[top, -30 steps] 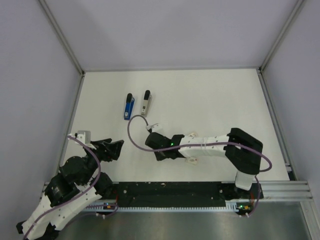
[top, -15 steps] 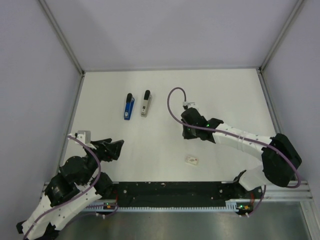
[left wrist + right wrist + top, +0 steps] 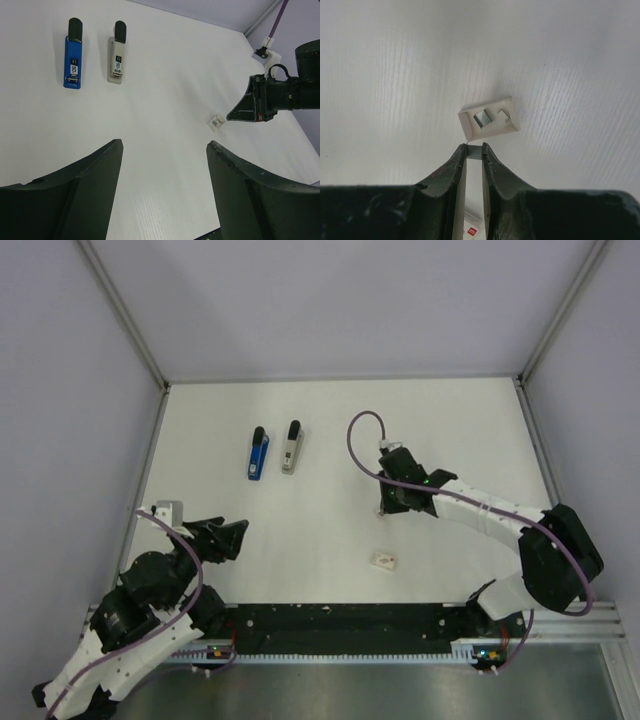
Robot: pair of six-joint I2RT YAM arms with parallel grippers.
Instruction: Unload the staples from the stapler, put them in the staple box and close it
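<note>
Toward the far left of the table (image 3: 450, 410), a blue stapler (image 3: 258, 453) and a grey stapler (image 3: 291, 447) lie side by side. They are close but not touching, and their black ends point away from the arms. The right gripper (image 3: 386, 506) hangs over the middle of the table, well apart from both staplers. Its fingers are pressed almost together on a thin grey metal sliver that looks like a strip of staples (image 3: 474, 151). Just beyond its tips in the wrist view lies a small white box (image 3: 489, 119), open at the top, with small metal pieces inside. Seen from above, another box sits alone nearer the arm bases. The left gripper (image 3: 165, 145) hovers high by the near left edge with its fingers spread wide and nothing between them.
</note>
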